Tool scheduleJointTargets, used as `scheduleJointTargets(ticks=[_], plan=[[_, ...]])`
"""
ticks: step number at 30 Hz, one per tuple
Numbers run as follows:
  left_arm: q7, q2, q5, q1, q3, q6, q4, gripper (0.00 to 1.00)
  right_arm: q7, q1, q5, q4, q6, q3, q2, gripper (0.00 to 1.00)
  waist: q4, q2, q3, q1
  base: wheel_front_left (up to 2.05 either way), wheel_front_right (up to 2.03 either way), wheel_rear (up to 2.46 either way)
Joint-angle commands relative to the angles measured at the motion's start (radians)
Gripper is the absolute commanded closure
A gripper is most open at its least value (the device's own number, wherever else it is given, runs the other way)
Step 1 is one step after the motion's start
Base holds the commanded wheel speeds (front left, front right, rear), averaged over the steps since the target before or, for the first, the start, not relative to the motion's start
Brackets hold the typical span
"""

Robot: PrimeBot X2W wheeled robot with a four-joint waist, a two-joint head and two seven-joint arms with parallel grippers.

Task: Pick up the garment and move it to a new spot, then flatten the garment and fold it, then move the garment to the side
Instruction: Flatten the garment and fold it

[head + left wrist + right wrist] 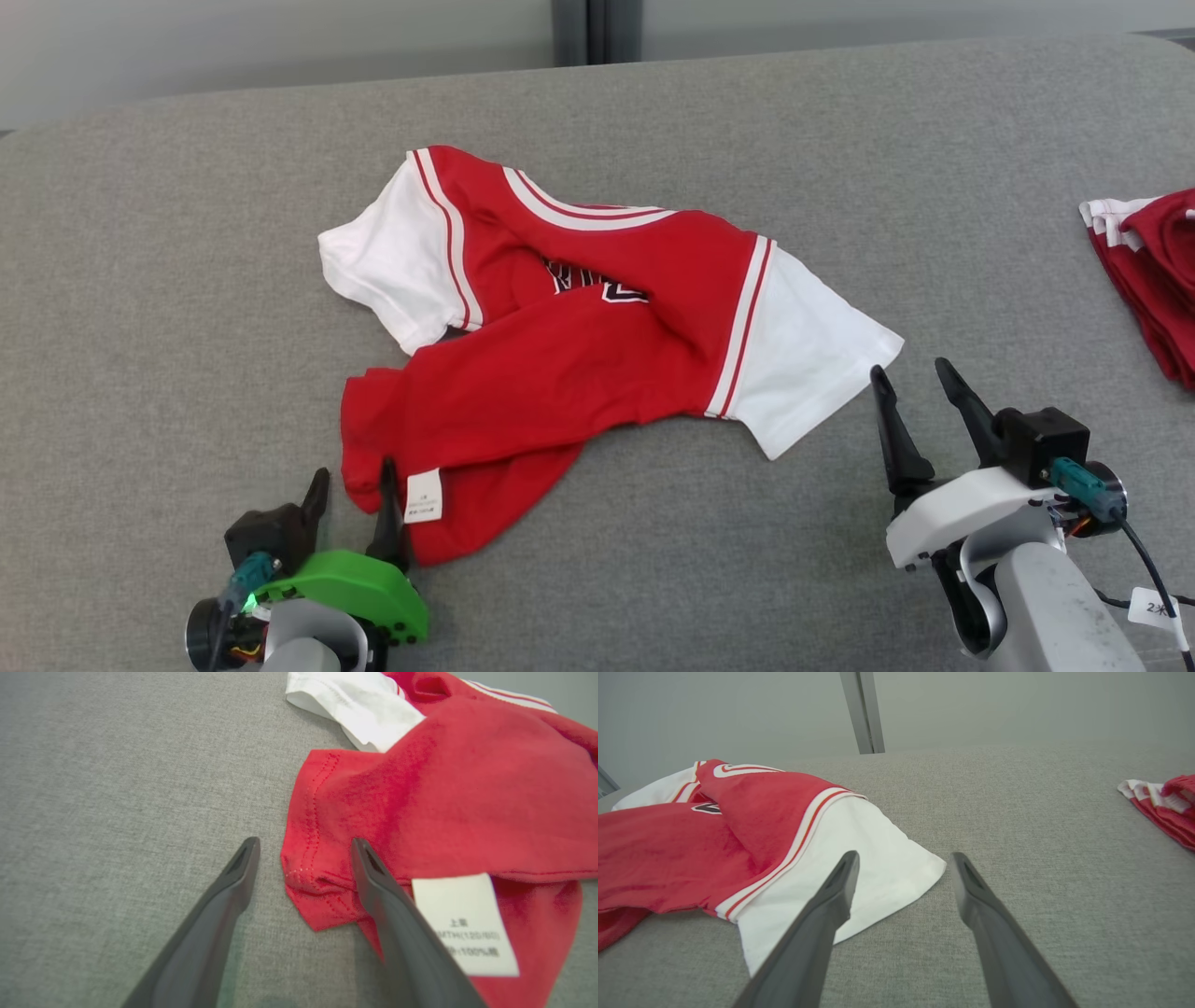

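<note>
- While both pincers stood at the near edge of the garment (560, 373), neither had hold of anything. The red and white shirt lay crumpled and doubled over itself on the grey counter (140, 280).
- The left pincer (355, 469) had its jaws spread wide and empty, straddling the red hem corner. One finger was over bare counter and the other over the cloth, just beside the white care label (424, 496). Whether that finger touched the fabric could not be told.
- The right pincer (910, 369) was equally wide and empty. Its tips were at the outer edge of the white sleeve (803, 373), one finger over the sleeve and the other over bare counter.
- Risk at the left: the hem was rolled into several layers there. A close might have caught only the top layer or just the label, and the shirt would then have slid free on the lift.
- Risk at the right: with so little sleeve between the jaws, a shallow close could have nipped only the hem edge, or pushed the cloth ahead of the fingers.
- Risk in the lift: the body was folded over the chest. Pulling on a hem corner and a sleeve would probably have twisted it rather than opened it, which would make flattening harder.
- Risk in placing: another red and white garment (1153, 271) lay well beyond the right pincer's outer side. A carry that way could have landed on it.
</note>
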Motion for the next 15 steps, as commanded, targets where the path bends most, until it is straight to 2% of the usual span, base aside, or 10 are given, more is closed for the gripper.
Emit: scheduleJointTargets(ticks=[1,7,8,10,11,15], plan=[[0.0,0.006,0.009,0.007,-0.007,0.004,0.01,0.0,-0.002,-0.008,-0.007,0.003,-0.002,-0.002,-0.003,0.0,0.001,0.0,-0.001,0.0,0.0,0.0,0.0],[0.001,0.006,0.03,-0.024,-0.022,0.019,0.066,0.0,-0.002,-0.014,-0.01,0.011,-0.002,-0.001,-0.003,0.0,-0.001,0.0,0.004,0.0,0.0,0.0,0.0],[0.001,0.006,0.03,-0.027,-0.023,0.021,0.074,0.12,-0.002,-0.016,-0.013,0.015,-0.002,-0.002,-0.003,0.0,-0.002,0.0,0.006,0.0,0.0,0.0,0.0],[0.001,0.006,0.025,-0.033,-0.023,0.021,0.082,0.95,-0.002,-0.022,-0.017,0.021,-0.002,-0.004,-0.003,0.0,-0.003,0.0,0.011,0.0,0.0,0.0,0.0],[0.001,0.006,0.02,-0.036,-0.022,0.021,0.081,1.0,-0.002,-0.024,-0.018,0.024,-0.002,-0.007,-0.003,0.0,-0.003,0.0,0.012,0.0,0.0,0.0,0.0],[0.001,0.005,0.001,-0.039,-0.017,0.021,0.07,1.0,-0.002,-0.034,-0.024,0.037,-0.002,-0.015,-0.003,0.0,0.002,0.0,0.015,0.0,0.0,0.0,0.0]])
